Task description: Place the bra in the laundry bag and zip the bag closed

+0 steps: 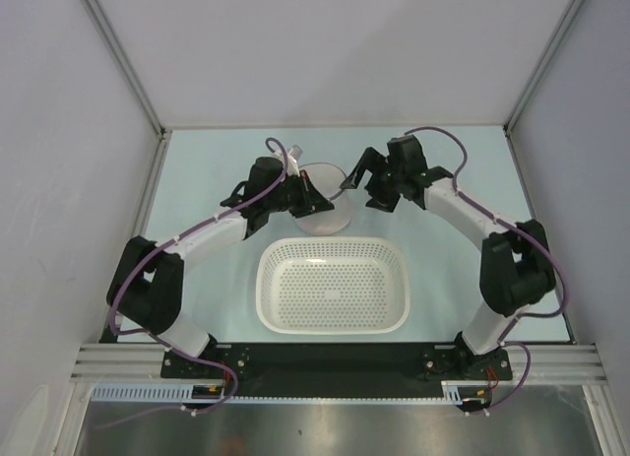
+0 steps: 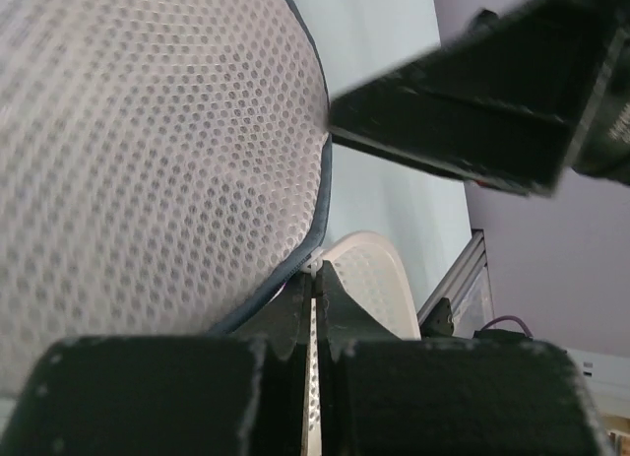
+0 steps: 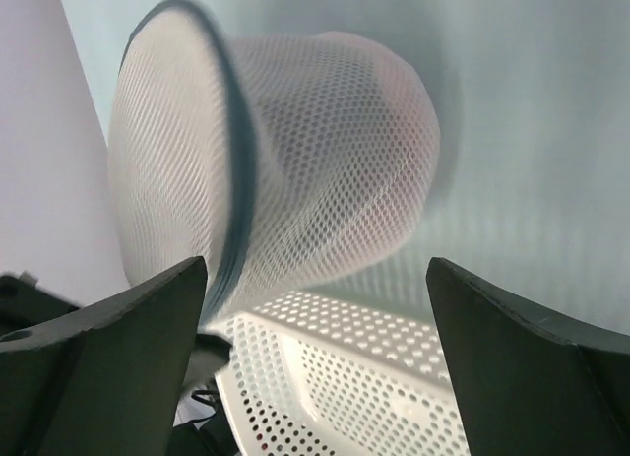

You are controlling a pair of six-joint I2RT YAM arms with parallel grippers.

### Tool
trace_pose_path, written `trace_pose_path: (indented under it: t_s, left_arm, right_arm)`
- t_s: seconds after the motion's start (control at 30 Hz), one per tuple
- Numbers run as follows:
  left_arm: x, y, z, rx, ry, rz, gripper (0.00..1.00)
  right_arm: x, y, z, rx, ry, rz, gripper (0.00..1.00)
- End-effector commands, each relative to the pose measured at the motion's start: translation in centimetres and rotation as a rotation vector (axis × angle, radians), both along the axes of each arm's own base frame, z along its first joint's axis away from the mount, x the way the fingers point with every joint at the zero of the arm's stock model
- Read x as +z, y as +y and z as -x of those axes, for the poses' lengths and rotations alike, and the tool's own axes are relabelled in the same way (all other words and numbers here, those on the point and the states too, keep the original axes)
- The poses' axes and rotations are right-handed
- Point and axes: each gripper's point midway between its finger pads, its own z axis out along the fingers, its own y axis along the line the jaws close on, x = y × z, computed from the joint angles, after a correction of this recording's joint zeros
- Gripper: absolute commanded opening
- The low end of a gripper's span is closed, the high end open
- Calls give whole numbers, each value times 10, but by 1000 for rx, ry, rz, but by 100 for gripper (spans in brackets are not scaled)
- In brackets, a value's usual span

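Though sheer, round white laundry bag (image 3: 320, 151)

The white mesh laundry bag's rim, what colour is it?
Dark blue-grey rim, clearest in the right wrist view.

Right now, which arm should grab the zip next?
Probably right. The right tool is open, empty and faces the laundry bag. The left tool is shut on the bag's edge, holding it.
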Motion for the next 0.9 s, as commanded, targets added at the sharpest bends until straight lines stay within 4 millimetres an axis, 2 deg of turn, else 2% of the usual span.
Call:
trace_pose_path:
  t_s: [0.0,0.03,0.13,0.23,0.3,0.33,0.4,0.47,0.5,0.53,0.57,0.6,0.63,0.67,0.73,0.77,0.8,0.87]
  left_arm:
    - [33,-14,-13,-5,-79,73,0]
    - [32,-15,-13,-6,-78,71,0]
    - [31,-16,-12,-12,-80,68,0]
    - [30,-17,-11,-16,-80,66,0]
    - [30,-17,-11,-16,-82,64,0]
    - [31,-17,-11,-17,-84,65,0]
    - [32,-18,-9,-28,-88,65,0]
    - [30,-17,-9,-33,-90,54,0]
    - [31,-16,-9,-31,-94,47,0]
    - [26,-11,-10,-12,-83,21,0]
    - [24,-4,-14,5,-85,10,0]
    - [21,3,-14,19,-79,3,0]
    - [20,10,-16,34,-75,2,0]
    - [16,25,-25,76,-66,-6,0]
    - [8,47,-29,126,-37,-29,0]
    - [5,69,-42,191,-39,-49,0]
    - [-2,81,-44,220,-12,-72,0]
    - [-12,111,-54,293,23,-103,0]
  right_arm:
    - [37,-11,10,-109,-96,-19,97]
    - [38,2,15,-72,-111,-63,92]
    - [44,19,13,-51,-136,-92,88]
    - [36,36,12,-18,-91,-153,82]
    - [35,42,10,-33,-61,-194,75]
    - [31,46,8,-28,-51,-212,69]
    - [27,46,5,-50,-38,-231,64]
    - [20,43,-1,-62,-32,-235,33]
    - [17,37,-6,-73,-27,-237,26]
    - [18,37,-8,-51,-32,-254,8]
    - [12,35,-11,-42,-26,-257,3]
    - [18,30,-19,-25,-59,-274,0]
    - [23,36,-17,54,-88,-290,0]
    - [24,36,-18,85,-102,-295,0]
    - [27,38,-21,170,-120,-322,0]
    - [26,39,-21,206,-127,-327,0]
    - [21,40,-23,227,-116,-334,0]
    - [29,39,-26,267,-155,-348,0]
